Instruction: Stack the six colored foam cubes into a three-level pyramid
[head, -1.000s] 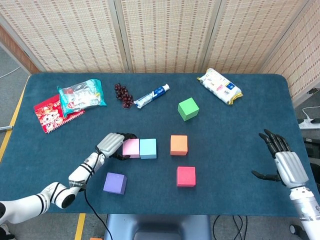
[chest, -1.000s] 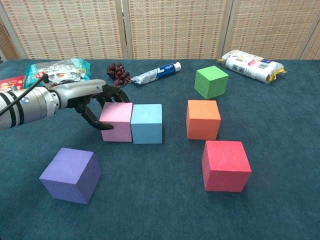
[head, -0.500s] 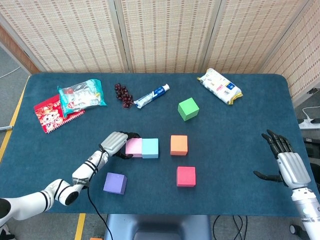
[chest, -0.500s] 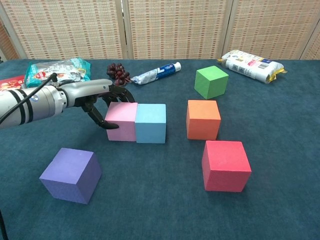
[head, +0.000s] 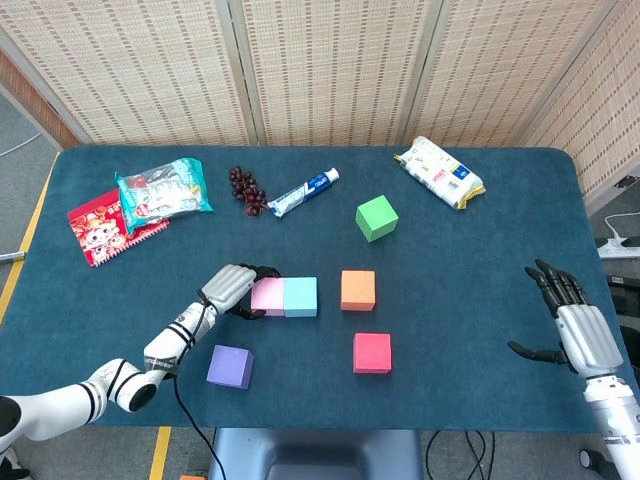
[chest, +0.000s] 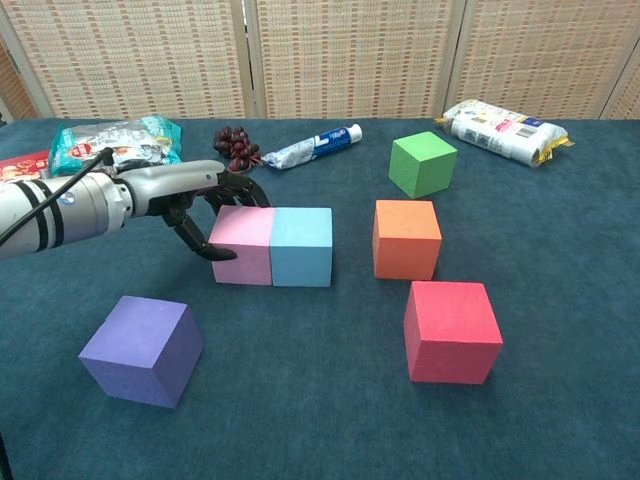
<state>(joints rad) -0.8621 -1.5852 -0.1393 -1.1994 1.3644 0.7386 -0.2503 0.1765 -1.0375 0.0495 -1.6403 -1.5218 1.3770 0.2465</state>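
Left robot hand (chest: 205, 205) curled against pink cube (chest: 243, 244), gripping and pushing; pink touching blue cube (chest: 302, 246) mid-bench. Right robot hand (head: 580, 330) released, idle. Push slow, square, toward orange cube (chest: 405, 238); avoid skewing row.

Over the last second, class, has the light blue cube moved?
Yes. The light blue cube has slid toward the orange cube, narrowing the gap, pushed along with the pink cube by the left hand.
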